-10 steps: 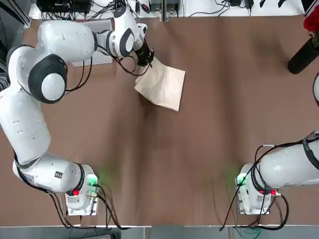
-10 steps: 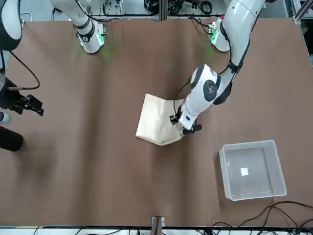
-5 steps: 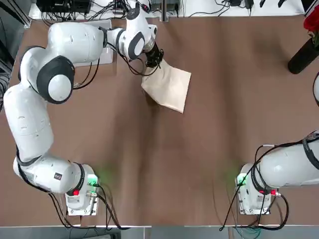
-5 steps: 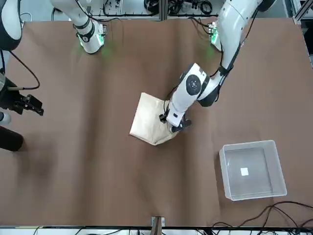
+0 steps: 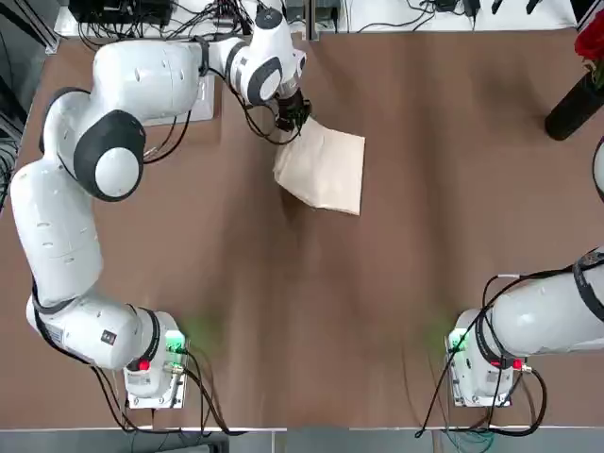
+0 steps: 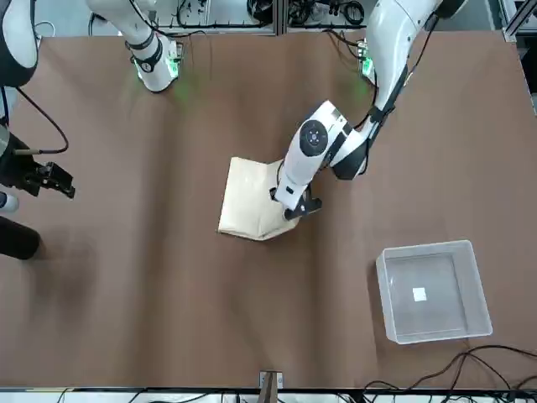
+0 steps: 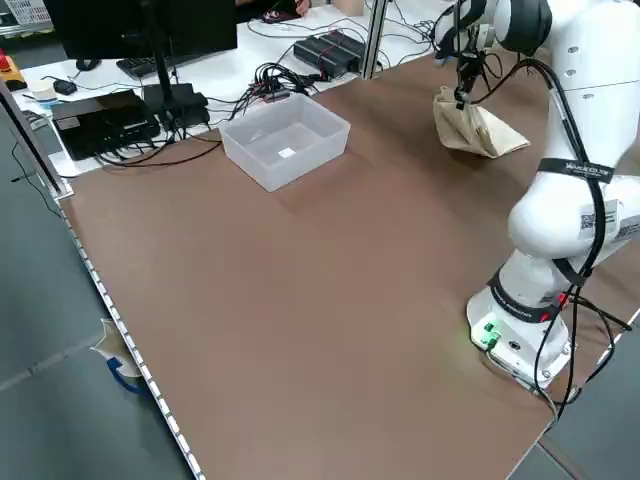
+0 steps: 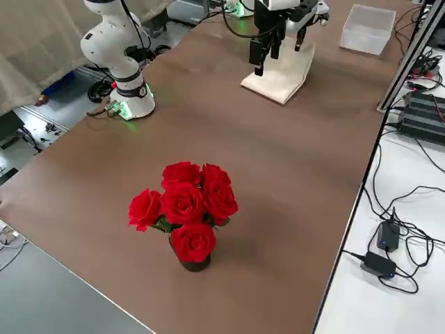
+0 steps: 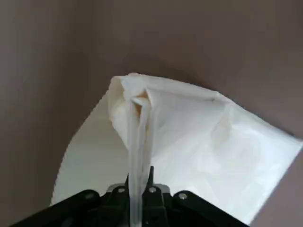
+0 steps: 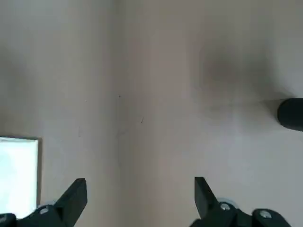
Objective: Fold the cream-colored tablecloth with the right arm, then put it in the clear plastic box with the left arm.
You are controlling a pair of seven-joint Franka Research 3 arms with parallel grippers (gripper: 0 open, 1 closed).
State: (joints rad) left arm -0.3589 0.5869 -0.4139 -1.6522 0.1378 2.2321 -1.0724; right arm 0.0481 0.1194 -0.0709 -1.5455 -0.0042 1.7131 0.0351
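The left arm's dark two-finger gripper (image 9: 139,196) is pinched tight on a bunched corner of the folded cream-beige fabric tablecloth (image 5: 326,170) — lifted there, the rest trailing on the brown table (image 5: 377,283), well apart from the clear square plastic box (image 6: 434,291). The right gripper (image 10: 139,198) hangs wide — holding nothing.

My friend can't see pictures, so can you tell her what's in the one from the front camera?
The left gripper is shut on a corner of the folded cream-colored tablecloth on a brown table. The clear plastic box stands empty nearby, apart from the cloth.
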